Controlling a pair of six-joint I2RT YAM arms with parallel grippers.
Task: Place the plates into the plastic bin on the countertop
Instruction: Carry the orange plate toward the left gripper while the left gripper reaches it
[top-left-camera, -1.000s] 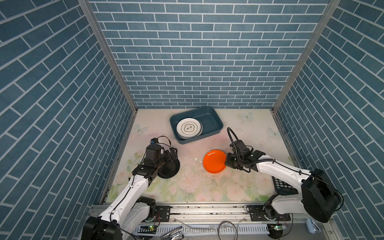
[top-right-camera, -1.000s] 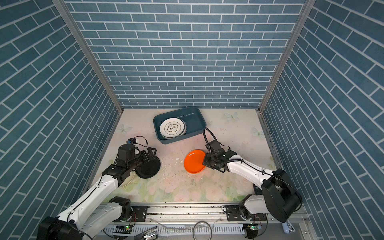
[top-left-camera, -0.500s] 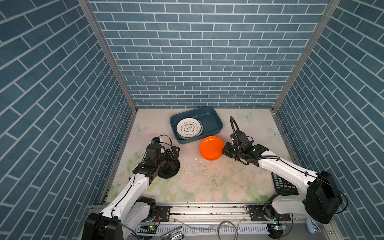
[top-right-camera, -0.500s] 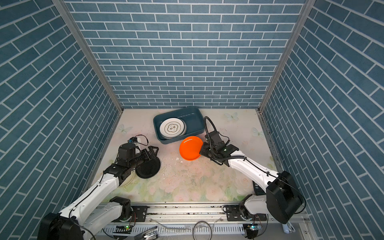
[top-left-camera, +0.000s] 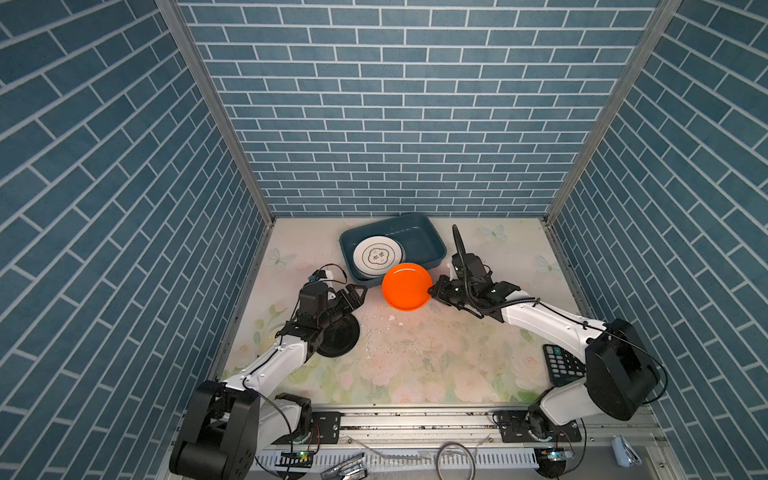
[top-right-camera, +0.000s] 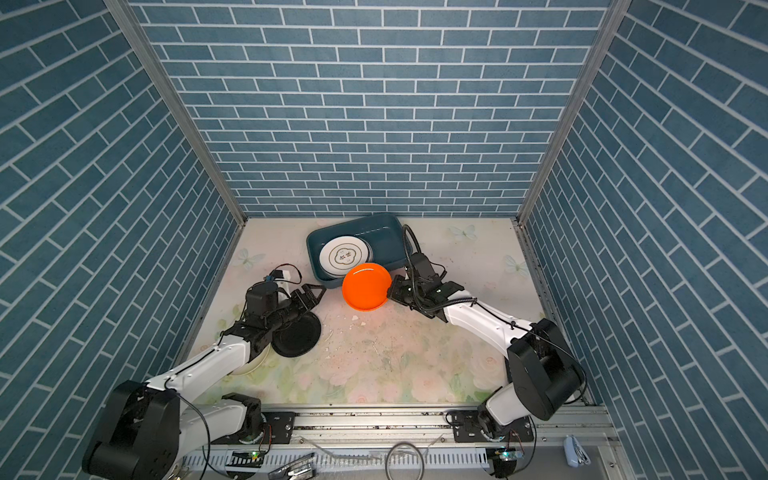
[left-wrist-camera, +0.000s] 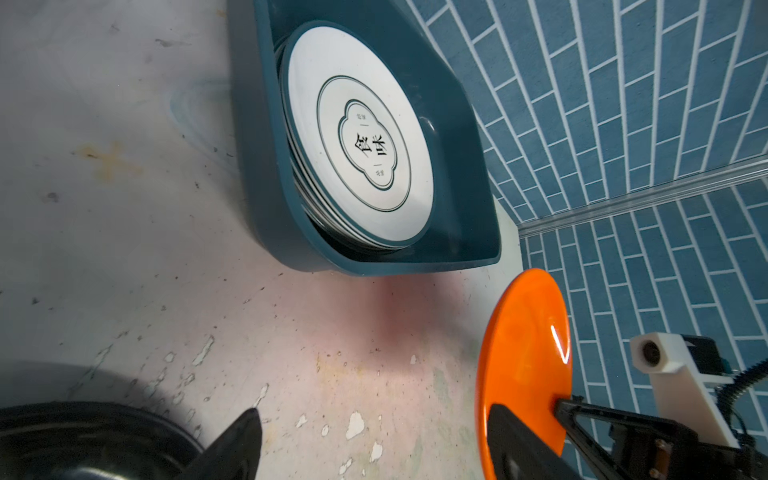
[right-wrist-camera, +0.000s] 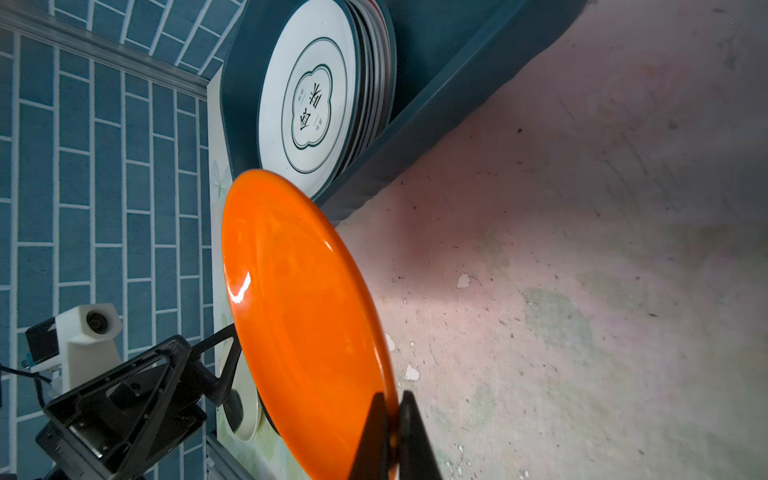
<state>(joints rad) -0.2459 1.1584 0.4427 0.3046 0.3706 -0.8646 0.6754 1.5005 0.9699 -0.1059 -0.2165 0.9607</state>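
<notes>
My right gripper (top-left-camera: 432, 291) (right-wrist-camera: 392, 399) is shut on the rim of the orange plate (top-left-camera: 406, 286) (top-right-camera: 366, 286) and holds it raised, tilted, just in front of the near wall of the dark teal plastic bin (top-left-camera: 432, 245) (left-wrist-camera: 266, 166). Inside the bin lies a stack of plates topped by a white plate with Chinese characters (top-left-camera: 376, 256) (right-wrist-camera: 307, 104). A black plate (top-left-camera: 338, 336) (top-right-camera: 297, 338) rests on the countertop (top-left-camera: 415, 353) at the left. My left gripper (top-left-camera: 358, 294) (left-wrist-camera: 374, 409) hangs open just beyond it, with nothing between its fingers.
A cream plate (right-wrist-camera: 245, 411) lies partly under the black plate and my left arm. A black calculator (top-left-camera: 561, 365) sits near the right arm's base. Blue brick walls close in three sides. White chips are scattered on the scuffed middle of the countertop.
My right gripper has lifted the orange plate off the countertop and carried it back toward the bin. The left arm has moved a little toward the orange plate.
</notes>
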